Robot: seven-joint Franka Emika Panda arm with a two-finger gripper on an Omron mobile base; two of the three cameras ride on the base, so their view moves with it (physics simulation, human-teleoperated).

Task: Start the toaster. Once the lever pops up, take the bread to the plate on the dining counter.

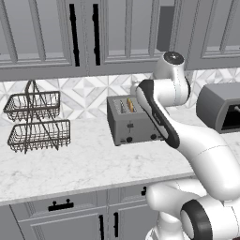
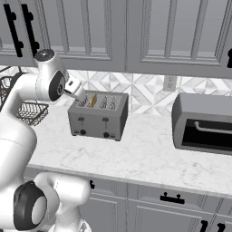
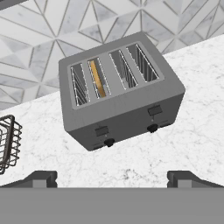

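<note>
The grey four-slot toaster (image 1: 133, 123) (image 2: 97, 115) (image 3: 120, 92) stands on the marble worktop against the tiled wall. A slice of bread (image 3: 98, 78) (image 1: 130, 105) (image 2: 93, 100) sits low in the second slot from the left, its tan crust showing. Two black levers (image 3: 101, 131) and round knobs (image 3: 109, 142) are on the toaster's front. My gripper (image 3: 113, 179) (image 2: 80, 96) hovers above and just in front of the toaster, open with fingers wide apart and nothing between them. The plate and the dining counter are out of view.
A two-tier wire basket (image 1: 37, 119) (image 3: 6, 142) stands left of the toaster. A dark grey oven-like appliance (image 2: 204, 122) (image 1: 220, 108) sits to the right. Upper cabinets hang overhead. Bare worktop (image 1: 93, 164) lies in front of the toaster.
</note>
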